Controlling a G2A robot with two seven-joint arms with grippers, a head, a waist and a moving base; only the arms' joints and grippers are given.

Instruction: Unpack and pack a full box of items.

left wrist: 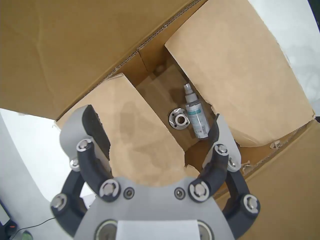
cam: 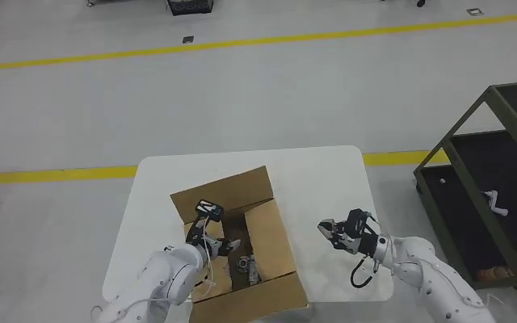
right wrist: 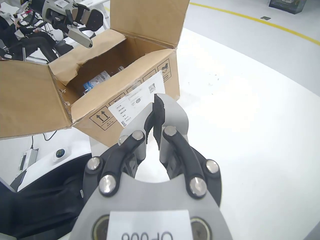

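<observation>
On the white round-cornered desk (cam: 323, 174) in front of me sits the open brown cardboard box (cam: 271, 234), its long far flap standing upright, its near flap folded out toward me, and the two short side flaps leaning in over the opening with torn, ragged edges. My left jaws hang directly above that opening, spread wide with nothing between them, the dark pads (left wrist: 96, 126) pointing down into the gap between the two side flaps. Down on the box floor I see a clear plastic spray bottle with a white nozzle and a teal label (left wrist: 196, 116) lying on its side against one wall. Just beside it, touching or nearly so, a round silver metal flange with a centre hole (left wrist: 178, 119) lies flat. My right jaws are out over the bare desk on the other side of the box, apart from it. They are pressed together at the tips and grip nothing. They point toward the box's long side wall, where a white paper shipping label (right wrist: 136, 101) is stuck among printed handling arrows. Beyond the desk the pale grey floor carries a yellow painted line (cam: 242, 42), and an olive-green metal frame cart (cam: 452, 137) stands off to my right, well apart from the desk.
</observation>
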